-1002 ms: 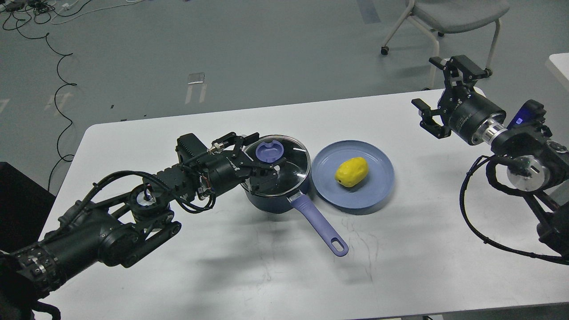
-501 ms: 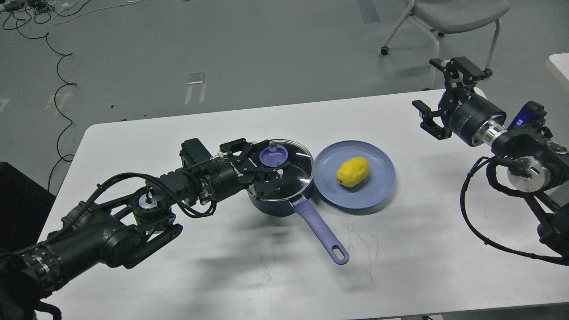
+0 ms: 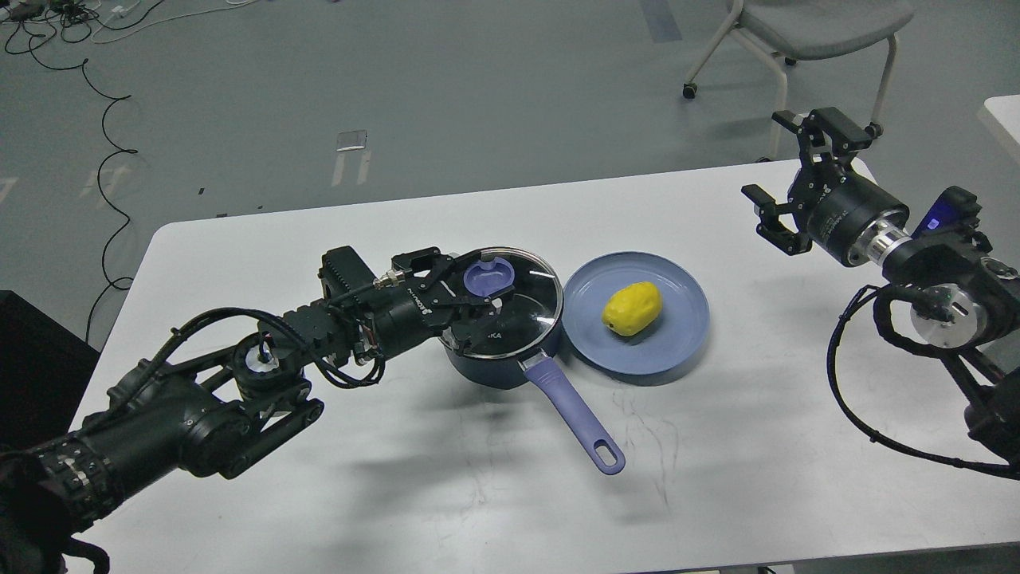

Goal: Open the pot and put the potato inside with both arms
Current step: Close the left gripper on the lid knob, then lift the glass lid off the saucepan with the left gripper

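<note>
A dark blue pot (image 3: 488, 371) with a purple handle (image 3: 575, 416) stands mid-table. Its glass lid (image 3: 527, 309) with a purple knob (image 3: 490, 277) is on it, slightly tilted. My left gripper (image 3: 486, 280) reaches in from the left, with its fingers closed on either side of the knob. A yellow potato (image 3: 632, 308) lies on a blue plate (image 3: 637, 363) just right of the pot. My right gripper (image 3: 786, 171) is open and empty, held high over the table's far right corner, well away from the potato.
The white table (image 3: 478, 494) carries only the pot and the plate. A grey chair (image 3: 813, 24) stands behind the far right corner. Cables (image 3: 96, 96) lie on the floor at the far left.
My left gripper's fingers have closed in on the lid knob. The pot and lid have shifted a little to the right. The right gripper has drifted slightly right and down.
</note>
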